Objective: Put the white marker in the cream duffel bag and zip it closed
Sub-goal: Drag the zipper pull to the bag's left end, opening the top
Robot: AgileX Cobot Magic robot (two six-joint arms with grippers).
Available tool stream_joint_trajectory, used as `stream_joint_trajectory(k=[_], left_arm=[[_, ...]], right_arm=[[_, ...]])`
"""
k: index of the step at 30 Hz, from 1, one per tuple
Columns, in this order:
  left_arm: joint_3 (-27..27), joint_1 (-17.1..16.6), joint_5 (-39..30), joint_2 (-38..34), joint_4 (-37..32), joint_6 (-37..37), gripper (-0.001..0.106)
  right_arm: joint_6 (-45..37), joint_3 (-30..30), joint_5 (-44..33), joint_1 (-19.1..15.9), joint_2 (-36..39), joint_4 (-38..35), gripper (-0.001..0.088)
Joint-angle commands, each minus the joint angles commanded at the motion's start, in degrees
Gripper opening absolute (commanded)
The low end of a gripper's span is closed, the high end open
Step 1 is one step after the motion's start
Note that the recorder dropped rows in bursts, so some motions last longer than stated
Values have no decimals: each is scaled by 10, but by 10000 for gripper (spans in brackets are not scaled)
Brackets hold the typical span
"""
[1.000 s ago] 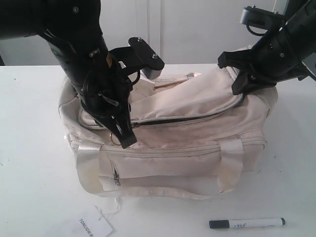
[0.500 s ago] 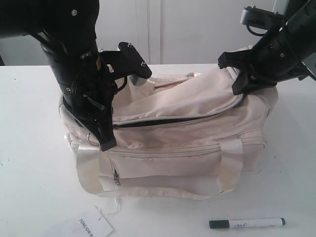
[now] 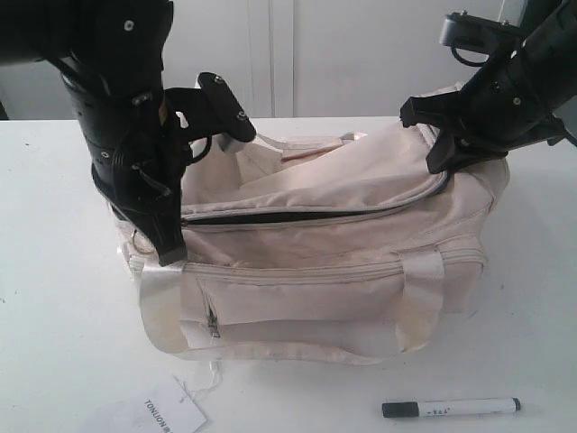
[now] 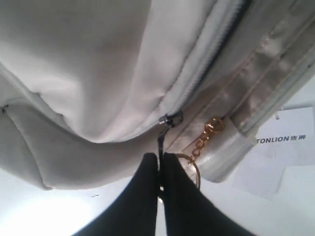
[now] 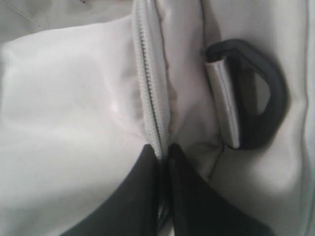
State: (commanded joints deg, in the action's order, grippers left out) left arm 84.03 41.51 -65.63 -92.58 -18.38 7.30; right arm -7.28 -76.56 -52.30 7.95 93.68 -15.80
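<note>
Black left claw [image 4: 160,160]: shut tight, pinching the dark zip pull [image 4: 160,141] between its two tips.
Gold ring [image 4: 198,173]: hangs on a little chain, touching the side of the left claw's tips.
Paper tag [image 3: 167,415]: flat on the white table [image 3: 54,343], below the left claw and nearer to me, well apart from it.
Cream duffel bag [image 3: 315,289]: sits on the table between the two claws; each claw has hold of one end of its top.
Top zip [image 3: 288,217]: a long dark gap, open from the left claw's tips across toward the right claw.
White marker [image 3: 451,408]: lies flat on the table in front of the bag, far below the right claw, black cap pointing toward the left claw's side. It is outside the bag, and no claw touches it.
Right claw [image 5: 163,150]: shut, nipping the bag's cloth right at the zip's end.
Black loop [image 5: 268,93]: on the bag, just beside the right claw's tips.
</note>
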Motion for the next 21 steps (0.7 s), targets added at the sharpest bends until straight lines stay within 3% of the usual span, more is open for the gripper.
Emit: stream_joint_trajectory(k=[5, 10, 17, 21], left_arm=[[0, -61, 5, 0, 95, 56, 0], [0, -105, 5, 0, 108, 70, 0], [0, -151, 5, 0, 124, 80, 0], [0, -158, 5, 0, 143, 84, 0]], right_arm=[[-1, 0, 1, 0, 0, 0, 0], [-1, 0, 1, 0, 0, 4, 0], [-1, 0, 1, 0, 0, 14, 0], [-1, 0, 1, 0, 0, 14, 0]])
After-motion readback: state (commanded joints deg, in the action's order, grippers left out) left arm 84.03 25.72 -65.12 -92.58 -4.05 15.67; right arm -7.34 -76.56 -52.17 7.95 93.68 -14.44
